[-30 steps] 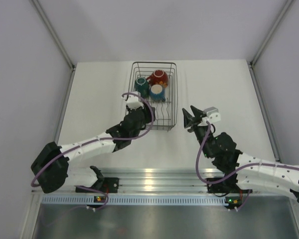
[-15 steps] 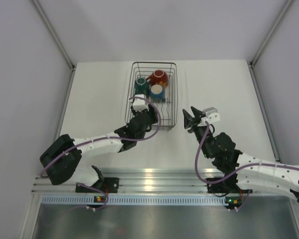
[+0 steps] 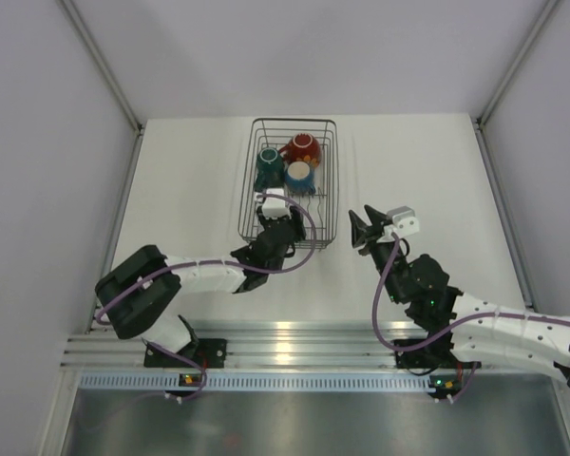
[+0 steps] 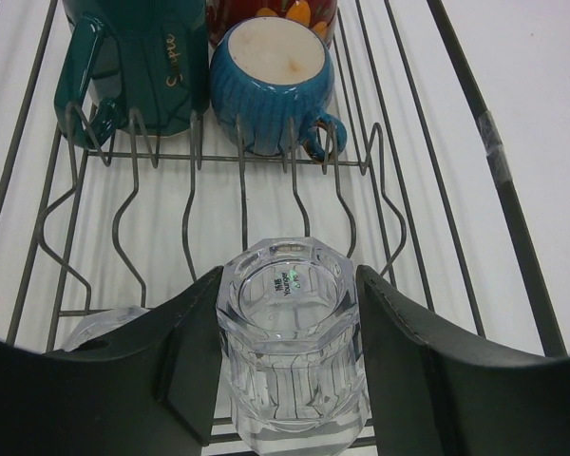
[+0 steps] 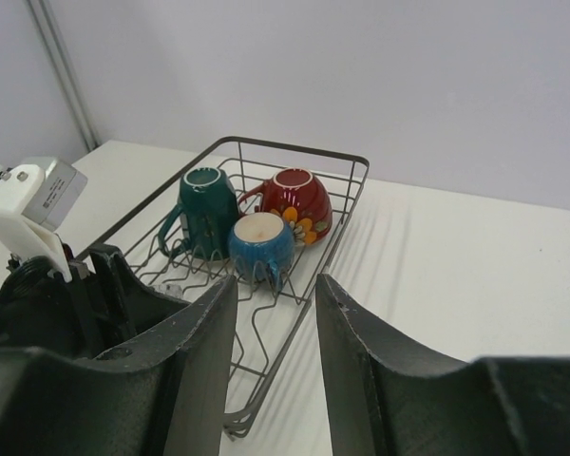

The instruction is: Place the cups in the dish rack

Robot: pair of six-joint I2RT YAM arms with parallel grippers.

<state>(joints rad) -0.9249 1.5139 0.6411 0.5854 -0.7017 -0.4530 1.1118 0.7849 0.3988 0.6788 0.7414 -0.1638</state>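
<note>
My left gripper (image 4: 287, 285) is shut on a tiny clear glass (image 4: 292, 366), held base up over the near end of the dish rack (image 4: 410, 228). A second clear glass (image 4: 95, 328) lies in the rack by the left finger. Behind the prongs sit the teal mug (image 4: 142, 66), the blue handled cup (image 4: 271, 85) and the red patterned cup (image 3: 302, 148). In the top view the left gripper (image 3: 277, 214) is over the rack's (image 3: 334, 180) near half. My right gripper (image 3: 361, 231) hangs open and holds nothing, just right of the rack's near corner.
The right wrist view shows the rack (image 5: 351, 195) ahead and to the left, with the teal mug (image 5: 207, 214), blue cup (image 5: 261, 244) and red cup (image 5: 299, 204) in it. Bare white table (image 3: 418, 171) lies right of the rack. Grey walls enclose the table.
The left arm has come down a little, lowering the glass over the rack's near end. The right arm has not moved.
</note>
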